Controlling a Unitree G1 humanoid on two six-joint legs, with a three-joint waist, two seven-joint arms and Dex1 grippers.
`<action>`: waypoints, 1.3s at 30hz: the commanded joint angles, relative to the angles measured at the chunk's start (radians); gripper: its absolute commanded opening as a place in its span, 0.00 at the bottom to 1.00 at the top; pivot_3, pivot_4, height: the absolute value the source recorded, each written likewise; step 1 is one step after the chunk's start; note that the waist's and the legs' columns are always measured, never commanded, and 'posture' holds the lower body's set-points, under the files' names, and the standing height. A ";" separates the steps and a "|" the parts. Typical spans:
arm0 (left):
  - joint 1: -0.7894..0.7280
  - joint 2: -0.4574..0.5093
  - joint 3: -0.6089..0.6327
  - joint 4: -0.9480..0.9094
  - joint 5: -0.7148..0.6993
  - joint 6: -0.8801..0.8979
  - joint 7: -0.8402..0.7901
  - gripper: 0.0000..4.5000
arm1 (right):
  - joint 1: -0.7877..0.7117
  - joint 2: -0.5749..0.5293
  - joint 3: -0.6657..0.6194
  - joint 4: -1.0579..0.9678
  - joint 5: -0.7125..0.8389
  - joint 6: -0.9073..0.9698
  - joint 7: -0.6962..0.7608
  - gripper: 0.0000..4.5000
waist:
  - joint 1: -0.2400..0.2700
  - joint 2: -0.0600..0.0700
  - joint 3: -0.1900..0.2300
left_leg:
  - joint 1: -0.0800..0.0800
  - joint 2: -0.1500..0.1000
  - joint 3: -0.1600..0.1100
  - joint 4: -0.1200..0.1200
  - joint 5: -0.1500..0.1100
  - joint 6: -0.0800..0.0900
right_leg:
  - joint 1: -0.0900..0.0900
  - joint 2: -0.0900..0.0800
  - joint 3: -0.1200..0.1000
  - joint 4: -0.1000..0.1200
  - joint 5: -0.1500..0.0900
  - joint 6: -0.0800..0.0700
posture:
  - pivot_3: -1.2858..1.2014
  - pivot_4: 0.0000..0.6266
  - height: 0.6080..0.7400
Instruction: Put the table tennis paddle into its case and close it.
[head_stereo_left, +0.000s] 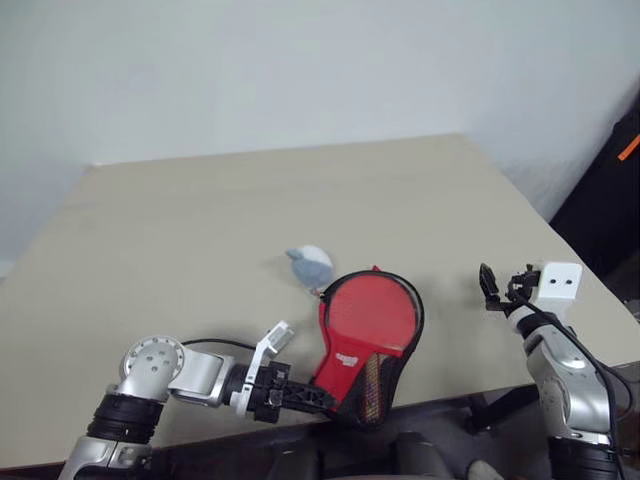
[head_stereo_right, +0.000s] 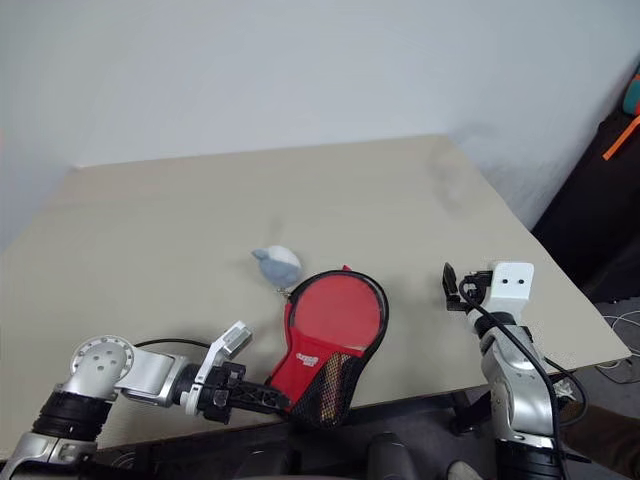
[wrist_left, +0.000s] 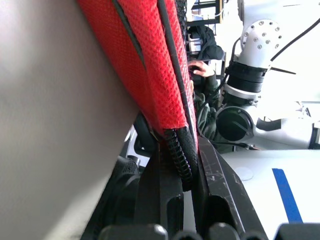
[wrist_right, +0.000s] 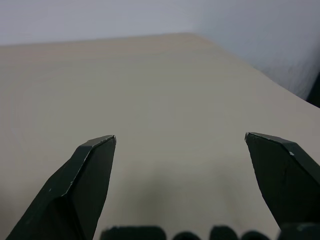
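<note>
The case (head_stereo_left: 368, 318) lies flat near the table's front edge. It is red with black edging, and a white logo and mesh pocket sit at its narrow end. That end juts slightly over the edge. My left gripper (head_stereo_left: 325, 398) reaches in from the left and is shut on the narrow end. In the left wrist view its fingers (wrist_left: 162, 170) pinch the black zip edge of the case (wrist_left: 145, 65). The table tennis paddle is hidden. My right gripper (head_stereo_left: 492, 288) hovers open to the right of the case, well apart from it, with nothing between its fingers (wrist_right: 95, 165).
A grey-white fluffy ball (head_stereo_left: 309, 264) rests on the beige table (head_stereo_left: 250, 190) just beyond the case's upper left rim. The table's right edge runs close to my right gripper. A person in dark clothes (wrist_left: 202, 55) sits in the background of the left wrist view.
</note>
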 joint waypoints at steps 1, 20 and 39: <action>-0.028 0.004 0.025 0.002 0.011 0.007 -0.043 0.25 | -0.013 -0.015 -0.012 -0.030 -0.004 -0.011 0.004 1.00 | 0.000 0.000 0.000 | 0.000 0.000 0.000 0.000 0.000 0.000 | 0.000 0.000 0.000 0.000 0.000 0.000 | 0.52 0.00 1.00; -0.091 0.049 -0.046 0.030 0.353 -0.293 -0.221 0.52 | -0.032 0.002 -0.022 -0.024 0.028 -0.023 0.019 1.00 | 0.001 -0.001 0.001 | 0.000 0.000 0.000 0.000 0.000 0.000 | 0.000 0.000 0.000 0.000 0.000 0.000 | 0.52 0.00 1.00; -0.182 -0.010 -0.123 -0.093 0.739 -0.808 -0.529 0.52 | -0.244 -0.020 0.093 -0.028 0.316 0.256 0.285 1.00 | 0.000 -0.003 0.003 | -0.001 0.003 0.003 -0.001 0.000 -0.001 | -0.001 0.001 0.000 0.000 0.000 0.000 | 0.52 0.00 1.00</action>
